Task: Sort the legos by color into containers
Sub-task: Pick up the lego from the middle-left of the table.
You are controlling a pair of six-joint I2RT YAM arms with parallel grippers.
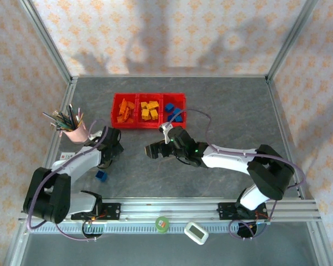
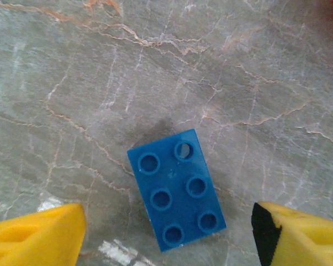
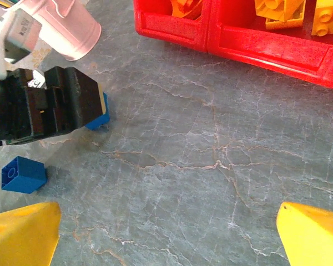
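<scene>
Grey marbled table [image 1: 222, 111] inside patterned walls [image 1: 155, 33]. A blue six-stud brick [image 2: 176, 189] lies flat, low in my left wrist view, untouched between the spread fingers of my left gripper [image 2: 169, 224]. Upper centre overhead, the red tray [image 1: 150, 95] holds orange legos [image 1: 124, 111] left, yellow legos [image 1: 150, 109] middle, blue legos [image 1: 176, 112] right. My right gripper [image 3: 169, 233] gapes wide, empty.

Far centre: red three-bin tray [image 3: 261, 50], orange pieces [image 1: 124, 111] in left bin, yellow blocks [image 1: 150, 109] in middle, blue bricks [image 1: 176, 112] in right. Nearer and left, outside the tray: blue six-stud brick [image 2: 176, 190], flat, studs up; second blue brick [image 1: 101, 176] just nearer.
</scene>
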